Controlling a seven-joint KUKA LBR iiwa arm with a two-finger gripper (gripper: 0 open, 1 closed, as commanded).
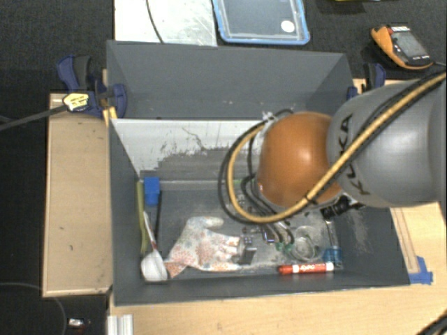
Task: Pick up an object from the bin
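My gripper (246,247) reaches down below the orange cover, and its dark tip meets the right edge of a crumpled white cloth with a red pattern (202,251) at the bin's front middle. A red marker with a white label (306,269) lies just to the right along the front wall. Between the gripper and the marker is a clear, shiny plastic piece (304,243).
A tool with a blue head and dark handle, a yellowish stick and a white spoon-like tool lie along the left wall. A small blue thing (332,255) sits beside the marker's right end. The arm and its cables cover the bin's right middle.
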